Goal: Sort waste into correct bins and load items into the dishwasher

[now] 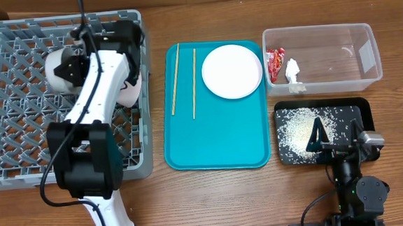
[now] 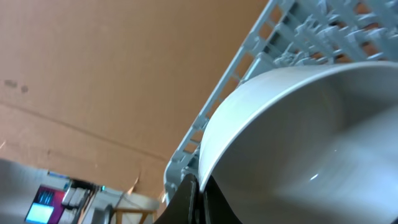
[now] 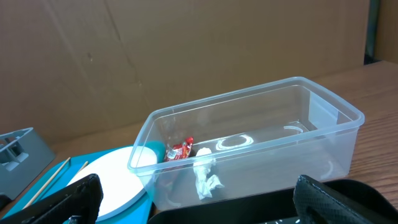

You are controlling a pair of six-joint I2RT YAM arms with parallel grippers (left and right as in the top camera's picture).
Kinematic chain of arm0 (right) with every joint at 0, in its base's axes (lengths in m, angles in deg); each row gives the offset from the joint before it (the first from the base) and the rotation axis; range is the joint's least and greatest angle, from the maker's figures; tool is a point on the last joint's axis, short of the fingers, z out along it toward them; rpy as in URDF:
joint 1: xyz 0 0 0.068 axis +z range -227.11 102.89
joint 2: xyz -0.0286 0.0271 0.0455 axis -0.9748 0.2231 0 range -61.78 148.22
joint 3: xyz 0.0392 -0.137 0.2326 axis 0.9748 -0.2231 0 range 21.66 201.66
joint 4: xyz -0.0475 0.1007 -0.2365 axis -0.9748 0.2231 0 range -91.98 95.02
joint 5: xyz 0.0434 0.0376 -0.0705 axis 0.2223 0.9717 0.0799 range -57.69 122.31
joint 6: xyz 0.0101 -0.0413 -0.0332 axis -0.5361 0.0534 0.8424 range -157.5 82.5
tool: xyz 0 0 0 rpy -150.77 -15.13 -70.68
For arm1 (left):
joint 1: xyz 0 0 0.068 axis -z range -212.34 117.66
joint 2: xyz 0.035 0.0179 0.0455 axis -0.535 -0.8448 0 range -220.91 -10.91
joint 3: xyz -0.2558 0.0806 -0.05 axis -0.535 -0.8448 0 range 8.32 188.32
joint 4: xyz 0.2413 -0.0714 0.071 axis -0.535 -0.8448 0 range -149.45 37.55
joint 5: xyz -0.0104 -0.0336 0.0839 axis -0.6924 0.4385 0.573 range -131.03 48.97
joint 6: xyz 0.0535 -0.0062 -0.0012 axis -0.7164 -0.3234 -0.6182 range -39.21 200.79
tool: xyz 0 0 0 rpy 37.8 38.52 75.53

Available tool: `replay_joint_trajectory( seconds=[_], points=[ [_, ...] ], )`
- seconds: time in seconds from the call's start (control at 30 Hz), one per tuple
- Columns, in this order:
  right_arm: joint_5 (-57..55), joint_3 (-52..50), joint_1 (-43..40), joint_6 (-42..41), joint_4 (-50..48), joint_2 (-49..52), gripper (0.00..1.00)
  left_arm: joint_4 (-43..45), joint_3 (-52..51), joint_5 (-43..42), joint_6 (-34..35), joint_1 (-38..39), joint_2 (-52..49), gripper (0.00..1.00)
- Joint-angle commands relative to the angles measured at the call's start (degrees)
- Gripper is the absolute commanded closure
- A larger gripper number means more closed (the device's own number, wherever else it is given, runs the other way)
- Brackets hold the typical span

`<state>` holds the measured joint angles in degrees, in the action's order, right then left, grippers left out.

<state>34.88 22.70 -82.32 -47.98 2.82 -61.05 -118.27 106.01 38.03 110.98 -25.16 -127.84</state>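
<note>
Overhead: the red wrapper (image 1: 275,61) and tissue (image 1: 293,69) lie in the clear tub (image 1: 366,47) beyond the right end effector (image 1: 320,137). The rice (image 1: 297,125) lies on the black tray (image 1: 359,107) beneath it, so the waste looks sorted. The plate (image 1: 232,70) and chopsticks (image 1: 175,79) wait on the teal tray (image 1: 217,140) to its left.

Left wrist: the left end effector (image 2: 196,193) pinches a bowl (image 2: 298,124) by its rim, against the dish rack (image 2: 283,28).

Right wrist: the right end effector gapes wide and is empty.

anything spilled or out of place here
Nothing stands out. The loose white rice grains lie inside the flat black tray, the red wrapper and white tissue in the clear plastic tub, the round white plate and wooden chopsticks on the teal tray.
</note>
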Motion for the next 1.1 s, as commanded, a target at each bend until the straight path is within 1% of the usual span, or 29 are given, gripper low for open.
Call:
replay_joint_trajectory(
  seconds=[0.0,0.13,0.3,0.4,0.47,0.83,0.97,1.0,1.03,1.07],
  points=[
    [-0.31,-0.57,-0.17,0.04,-0.22,-0.57,0.00,2.08,-1.55,1.03,-4.52,1.38,-0.83,0.96],
    [-0.33,-0.57,-0.17,0.04,-0.22,-0.57,0.00,6.10,-4.42,1.01,-6.78,1.42,-0.85,0.96],
    [-0.33,-0.57,-0.17,0.04,-0.22,-0.57,0.00,13.70,-8.00,1.01,-14.16,1.88,-0.85,0.96],
    [-0.33,-0.57,-0.17,0.04,-0.22,-0.57,0.00,13.75,-8.39,0.85,-14.45,2.49,-0.85,0.95],
    [-0.31,-0.57,-0.17,0.04,-0.22,-0.57,0.00,13.55,-8.44,0.81,-14.43,2.95,-0.85,0.91],
    [-0.33,-0.57,-0.17,0.07,-0.22,-0.57,0.00,11.58,-8.63,0.39,-14.36,6.62,-0.85,0.90],
    [-0.31,-0.57,-0.17,0.04,-0.22,-0.57,0.00,10.34,-8.63,1.60,-14.38,7.28,-0.85,0.82],
    [-0.33,-0.57,-0.17,0.04,-0.22,-0.57,0.00,10.34,-8.63,2.56,-14.40,7.50,-0.85,0.78],
    [-0.33,-0.57,-0.17,0.07,-0.22,-0.57,0.00,10.29,-8.63,3.45,-14.40,7.85,-0.83,0.67],
    [-0.33,-0.57,-0.17,0.04,-0.22,-0.55,0.00,10.29,-8.61,4.59,-14.40,8.24,-0.81,0.61]
  ],
)
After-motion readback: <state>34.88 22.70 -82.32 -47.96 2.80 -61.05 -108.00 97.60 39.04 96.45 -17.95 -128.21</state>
